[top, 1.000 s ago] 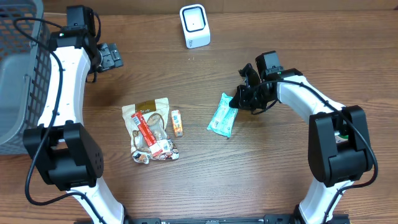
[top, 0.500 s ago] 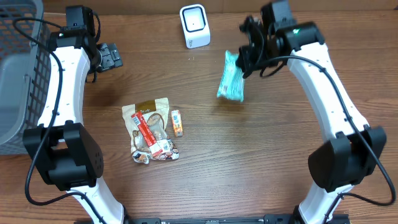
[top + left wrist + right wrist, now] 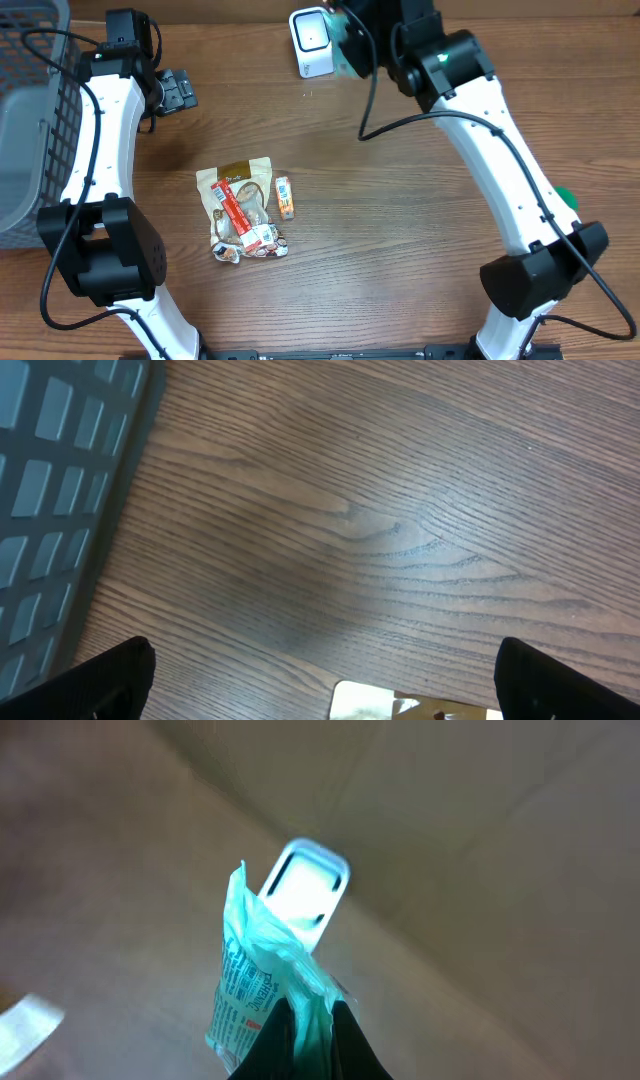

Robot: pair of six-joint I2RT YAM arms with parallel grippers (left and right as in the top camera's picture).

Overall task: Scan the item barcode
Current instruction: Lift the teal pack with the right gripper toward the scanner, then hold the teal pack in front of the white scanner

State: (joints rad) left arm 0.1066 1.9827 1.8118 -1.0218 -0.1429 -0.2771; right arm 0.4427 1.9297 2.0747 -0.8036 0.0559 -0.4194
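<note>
**Packet held up at the scanner; a read cannot be confirmed**

The pickup and the carry look done. The right gripper is clenched on one end of the teal packet, which stands clear of the table and right beside the barcode scanner, on the side facing the right arm. In the right wrist view the packet partly overlaps the scanner's lit window. What seems left is the scan itself. No frame shows the barcode, or whether the printed face is turned to the window, so the packet may need turning. That view is also blurred.

The left gripper has its jaws released and empty. It hovers over bare wood, well away from the scanner toward the basket.

The packet is thin, crinkly film with a crimped, jagged end seam, dark print on pale teal, and creases where it is pinched. It will likely flex and catch glare. The scanner is a small white block of smooth plastic with rounded corners and a glowing rectangular window. The table has a brown, matte wood grain. Well in front of the scanner lie a glossy snack pouch and a small orange sachet, just beside each other. The basket is grey plastic lattice.
</note>
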